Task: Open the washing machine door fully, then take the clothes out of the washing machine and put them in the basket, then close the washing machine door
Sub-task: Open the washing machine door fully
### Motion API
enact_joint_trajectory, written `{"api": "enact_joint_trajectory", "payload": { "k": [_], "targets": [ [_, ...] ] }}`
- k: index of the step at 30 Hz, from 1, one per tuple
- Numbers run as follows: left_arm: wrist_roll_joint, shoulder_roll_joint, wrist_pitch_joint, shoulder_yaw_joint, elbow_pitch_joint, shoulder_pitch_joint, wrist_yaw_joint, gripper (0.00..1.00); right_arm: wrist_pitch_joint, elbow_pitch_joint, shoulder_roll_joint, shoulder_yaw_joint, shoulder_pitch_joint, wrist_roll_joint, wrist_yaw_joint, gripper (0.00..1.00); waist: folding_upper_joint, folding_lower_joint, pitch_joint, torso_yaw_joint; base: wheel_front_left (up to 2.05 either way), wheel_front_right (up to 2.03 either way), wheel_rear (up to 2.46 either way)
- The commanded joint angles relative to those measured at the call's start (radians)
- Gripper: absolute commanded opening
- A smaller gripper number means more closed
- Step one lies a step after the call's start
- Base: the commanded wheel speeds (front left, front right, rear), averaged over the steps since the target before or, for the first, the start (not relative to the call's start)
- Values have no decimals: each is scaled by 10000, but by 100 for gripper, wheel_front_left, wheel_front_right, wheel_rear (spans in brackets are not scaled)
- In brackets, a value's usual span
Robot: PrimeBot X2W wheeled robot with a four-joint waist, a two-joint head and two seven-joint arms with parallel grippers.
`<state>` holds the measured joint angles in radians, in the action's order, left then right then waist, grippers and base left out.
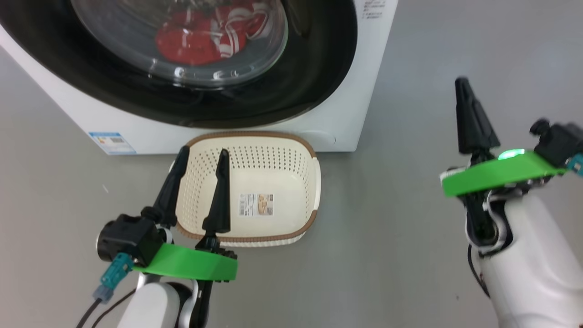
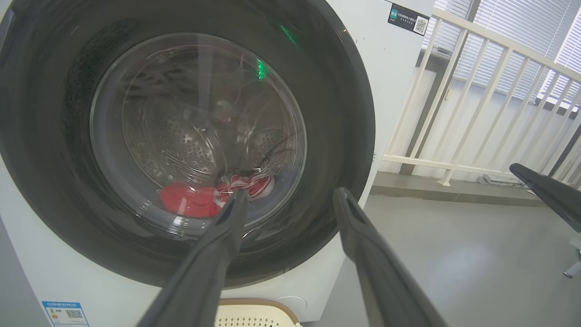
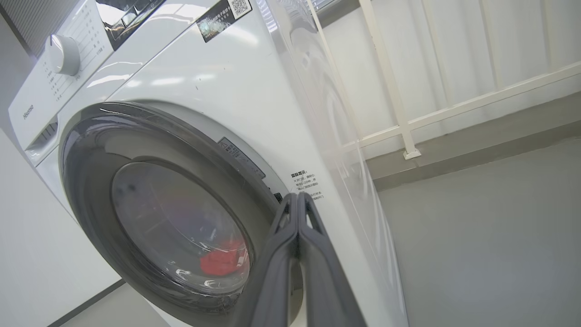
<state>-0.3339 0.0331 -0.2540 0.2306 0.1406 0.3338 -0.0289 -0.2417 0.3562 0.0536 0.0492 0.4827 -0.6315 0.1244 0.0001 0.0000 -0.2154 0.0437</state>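
The white washing machine (image 1: 346, 109) stands ahead with its black-rimmed door (image 1: 314, 68) slightly ajar. Red clothes (image 1: 200, 36) with white stripes lie in the drum behind the glass, also the clothes (image 2: 199, 200) in the left wrist view and the clothes (image 3: 224, 262) in the right wrist view. The cream basket (image 1: 278, 168) sits on the floor below the door. My left gripper (image 1: 202, 158) hangs open over the basket's left side, holding nothing. My right gripper (image 1: 463, 84) is shut and empty, off to the machine's right; its fingers (image 3: 297, 213) point at the door's right edge.
A grey floor (image 1: 401, 255) spreads around the basket and to the right of the machine. A white railing (image 2: 458, 104) and blinds stand behind the machine's right side. A small blue label (image 1: 111, 142) marks the machine's lower left front.
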Motion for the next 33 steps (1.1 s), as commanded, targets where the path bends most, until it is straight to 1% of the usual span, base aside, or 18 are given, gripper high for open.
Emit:
{"api": "enact_joint_trajectory", "payload": {
  "k": [1,6,13,16,24,29,33],
  "targets": [
    [73,171,-78,-238,-411,421,-77,100,91,-195,-34,163,472,-193,63,0,-1,0,-372,168,0,0,0],
    [176,171,-78,-117,-933,572,-122,100,473,-136,-13,-100,1295,-902,63,0,-1,0,-896,294,0,0,0],
    [277,171,-78,-85,-1475,767,-158,100,925,-46,179,-198,2288,-1775,63,0,-1,0,-1563,342,0,0,0],
    [312,171,-78,-104,-1633,846,-160,100,1271,5,197,-197,2705,-2401,63,0,-1,0,-1832,349,0,0,0],
    [377,171,-78,-132,-1952,1099,-139,100,2504,66,364,-205,3812,-4262,63,0,-1,0,-2495,442,0,0,0],
    [395,171,-78,-84,-2032,1222,-135,100,3474,131,332,-314,4373,-5545,63,0,-1,0,-2787,549,0,0,0],
    [372,171,-78,-40,-2051,1295,-140,100,4175,218,325,-360,4718,-6220,63,0,-1,0,-2944,631,0,0,0]
  ]
}}
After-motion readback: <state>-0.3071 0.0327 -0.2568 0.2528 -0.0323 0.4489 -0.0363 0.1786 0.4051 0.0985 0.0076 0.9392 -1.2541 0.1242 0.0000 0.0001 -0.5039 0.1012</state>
